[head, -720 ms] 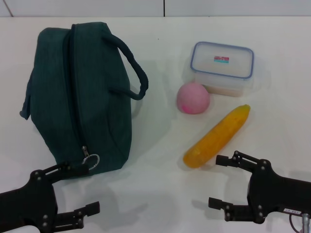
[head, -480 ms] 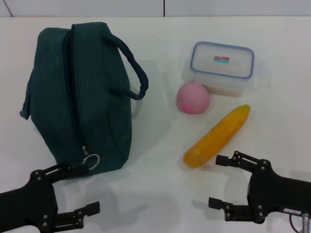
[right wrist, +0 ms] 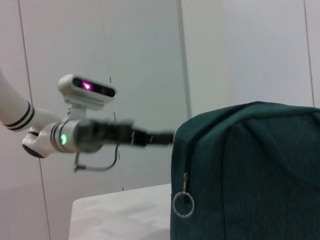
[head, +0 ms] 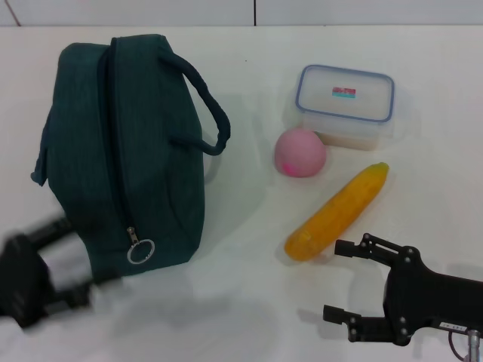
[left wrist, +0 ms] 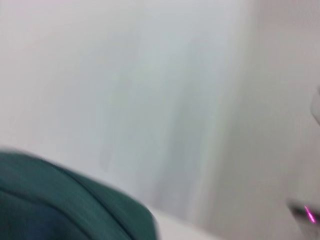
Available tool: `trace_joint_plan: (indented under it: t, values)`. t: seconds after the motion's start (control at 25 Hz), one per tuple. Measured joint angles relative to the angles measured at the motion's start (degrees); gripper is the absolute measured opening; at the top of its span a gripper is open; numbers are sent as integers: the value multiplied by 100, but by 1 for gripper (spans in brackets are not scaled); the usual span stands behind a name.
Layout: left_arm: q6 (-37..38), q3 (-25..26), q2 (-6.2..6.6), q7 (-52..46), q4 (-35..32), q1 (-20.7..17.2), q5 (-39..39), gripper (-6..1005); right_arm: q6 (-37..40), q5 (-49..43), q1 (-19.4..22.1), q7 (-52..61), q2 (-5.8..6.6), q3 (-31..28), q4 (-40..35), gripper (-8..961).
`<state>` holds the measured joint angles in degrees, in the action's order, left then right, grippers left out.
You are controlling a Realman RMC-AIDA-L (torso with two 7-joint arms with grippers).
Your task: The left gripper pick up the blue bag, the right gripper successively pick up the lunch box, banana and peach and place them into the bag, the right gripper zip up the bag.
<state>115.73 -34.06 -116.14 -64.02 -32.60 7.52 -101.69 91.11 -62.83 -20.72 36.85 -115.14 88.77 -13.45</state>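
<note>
The blue bag point(head: 121, 143) lies zipped on the table's left side, its ring pull point(head: 140, 251) at the near end and handles toward the middle. My left gripper point(head: 64, 260) is a blurred dark shape at the bag's near left corner, fingers apart and empty. The bag point(right wrist: 255, 175) and that arm point(right wrist: 100, 135) also show in the right wrist view. The lunch box point(head: 346, 102) stands at the back right, the peach point(head: 299, 152) just in front of it, and the banana point(head: 337, 212) lies diagonally nearer. My right gripper point(head: 334, 280) is open and empty, just short of the banana's near end.
The white table point(head: 249, 302) reaches back to a wall seam. A strip of bare table separates the bag from the fruit. The left wrist view shows only a corner of the bag point(left wrist: 60, 205) against a pale wall.
The left gripper has risen and turned slightly beside the bag's near left corner. The right gripper and all objects are unmoved.
</note>
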Motion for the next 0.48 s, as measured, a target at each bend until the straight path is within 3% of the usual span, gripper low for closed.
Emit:
trace_joint_plan:
  t: [0.16,0.48]
  values:
    - [7,540,82,-1195,1,55,523,845,-2,5,-10,16,-4,0,0,873]
    - [-83,1378,270,-3014,-52,457,534,845,-6,8,-15,17,-14,0,0,873]
